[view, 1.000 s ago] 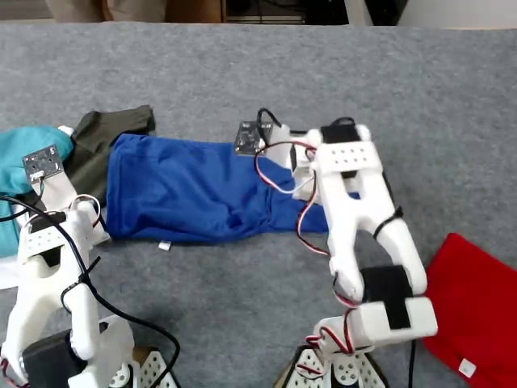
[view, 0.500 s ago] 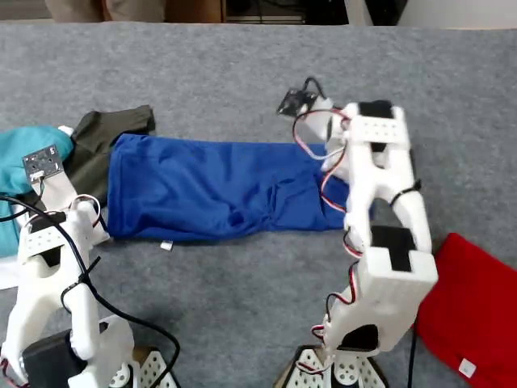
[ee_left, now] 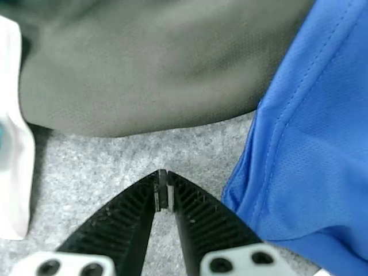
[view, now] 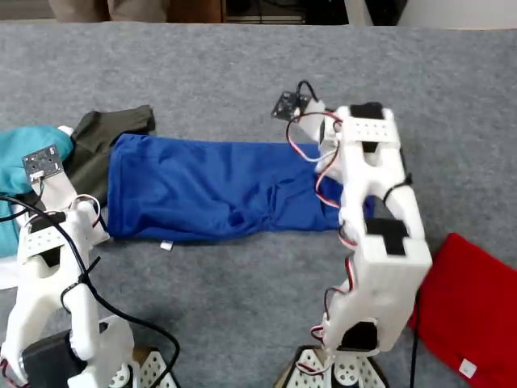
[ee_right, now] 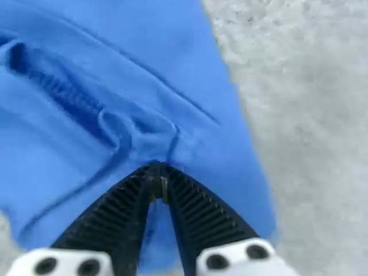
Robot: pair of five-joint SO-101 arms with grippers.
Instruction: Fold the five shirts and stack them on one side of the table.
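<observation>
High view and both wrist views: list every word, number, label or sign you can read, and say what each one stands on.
No text can be read in any of the views.
By the near edge of the blue shirt, a white tag: too small to read.
On the corner of the red shirt, a white label: too small to read.
</observation>
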